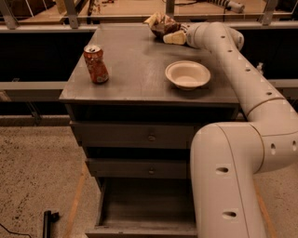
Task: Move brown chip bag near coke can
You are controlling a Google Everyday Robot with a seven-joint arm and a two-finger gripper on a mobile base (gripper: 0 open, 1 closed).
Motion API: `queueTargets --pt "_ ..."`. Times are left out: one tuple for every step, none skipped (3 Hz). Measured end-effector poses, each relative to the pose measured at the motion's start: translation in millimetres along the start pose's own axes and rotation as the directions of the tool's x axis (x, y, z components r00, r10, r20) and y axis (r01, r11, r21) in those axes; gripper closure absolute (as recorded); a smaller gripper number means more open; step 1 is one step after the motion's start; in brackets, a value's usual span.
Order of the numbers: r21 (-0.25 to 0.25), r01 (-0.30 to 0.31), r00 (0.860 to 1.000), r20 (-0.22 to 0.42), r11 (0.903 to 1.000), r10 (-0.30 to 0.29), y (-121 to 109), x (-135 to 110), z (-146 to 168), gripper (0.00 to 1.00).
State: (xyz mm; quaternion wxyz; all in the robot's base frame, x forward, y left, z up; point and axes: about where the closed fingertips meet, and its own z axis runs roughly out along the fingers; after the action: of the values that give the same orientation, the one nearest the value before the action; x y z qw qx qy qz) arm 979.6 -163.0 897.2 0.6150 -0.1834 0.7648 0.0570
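Lab workspace; grey drawer cabinet (139, 135), railings (70, 10); gripper (173, 37) at its rear

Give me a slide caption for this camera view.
Gripper at the brown chip bag at the far edge of the cabinet top; coke can front left, white bowl front right.

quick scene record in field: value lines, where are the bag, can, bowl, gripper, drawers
surface: grey cabinet top
brown chip bag: far edge, right of centre
coke can: upright, front left, far apart from the bag
bowl: white, front right
gripper: at the far edge, against the bag's right side
bottom drawer: pulled open
task state: bag not yet near can
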Motion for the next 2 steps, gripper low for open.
queueTargets --pt "0.068 -0.069 0.998 0.015 0.9953 0.068 -16.9 5.5 2.9 0.0" --pt "0.088 -0.14 0.988 0.084 0.9862 0.133 -26.6 -0.8 1.7 0.0"
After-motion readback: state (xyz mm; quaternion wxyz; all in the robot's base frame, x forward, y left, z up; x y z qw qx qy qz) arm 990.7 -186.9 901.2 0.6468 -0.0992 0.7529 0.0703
